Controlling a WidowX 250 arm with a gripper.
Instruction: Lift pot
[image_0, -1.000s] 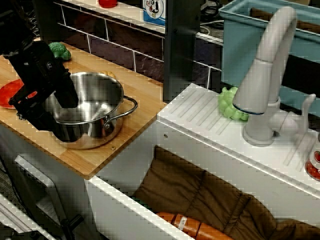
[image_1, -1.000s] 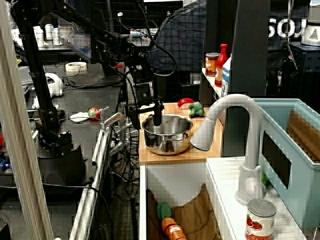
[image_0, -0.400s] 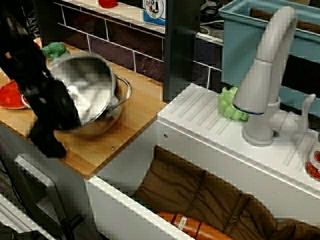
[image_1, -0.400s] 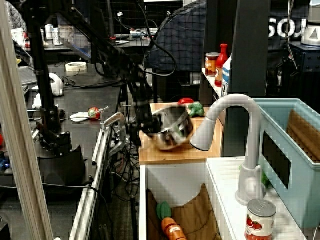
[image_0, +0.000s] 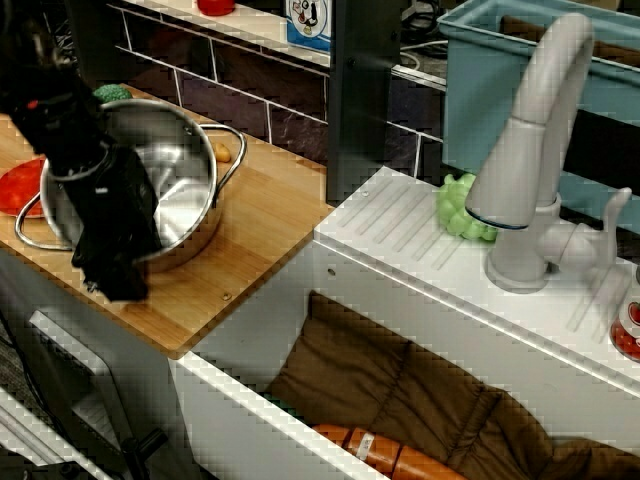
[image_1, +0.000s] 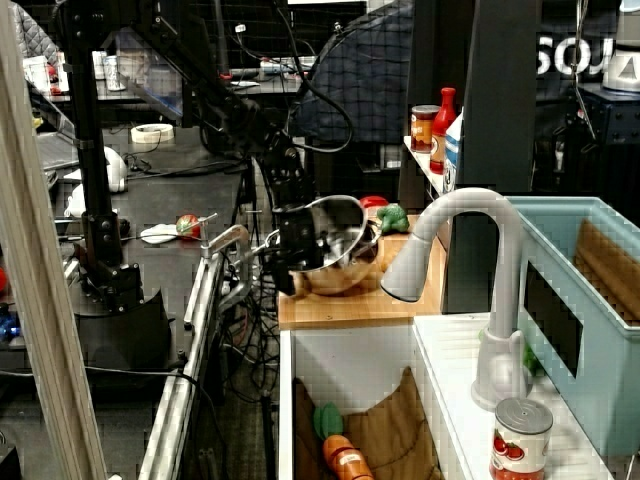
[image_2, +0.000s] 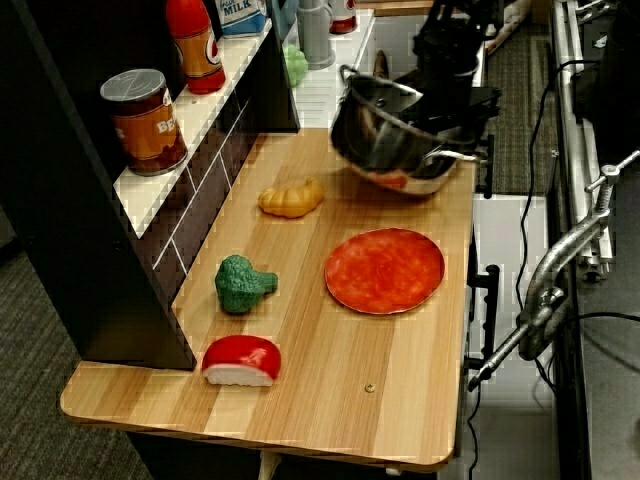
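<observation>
I see the gripper (image_0: 105, 200) clamped on the pot (image_2: 385, 135), tilted above the wooden counter (image_2: 300, 340). It seems clear of the wood (hard to judge), with a cluttered workshop behind.

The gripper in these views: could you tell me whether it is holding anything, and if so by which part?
The gripper holds the pot by its rim on the counter-edge side; the pot hangs tilted above the wooden counter.

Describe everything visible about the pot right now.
The pot is shiny round steel, lidless and empty, with two loop side handles. It hangs tilted above the wooden counter, mouth tipped toward the sink. The black gripper clamps its front rim. Its underside reflects the red plate nearby.
</observation>
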